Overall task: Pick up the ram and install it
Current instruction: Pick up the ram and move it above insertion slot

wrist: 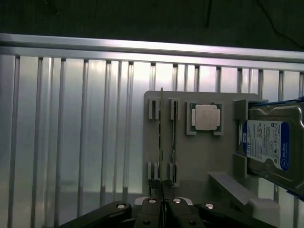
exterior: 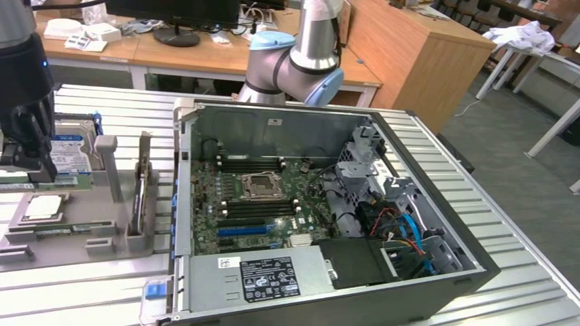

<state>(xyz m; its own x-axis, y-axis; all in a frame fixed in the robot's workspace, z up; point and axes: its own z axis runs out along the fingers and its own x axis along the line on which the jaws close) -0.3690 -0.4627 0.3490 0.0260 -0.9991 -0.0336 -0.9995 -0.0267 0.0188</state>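
Now wrist (exterior: 20,88) vert. over tray (exterior: 91,234), fingers (wrist: 156,213) tight on ram (wrist: 161,137).

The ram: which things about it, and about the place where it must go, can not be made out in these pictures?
1. Wrist view: the ram is seen edge-on, so its chips are hidden.
2. Exterior view: the claw covers part of the ram. Whether it is clear of the grey holder is unclear.
3. Wrist view: the claw is cut off by the picture's edge.
4. Exterior view: the black slots are too small to tell how their clips stand.
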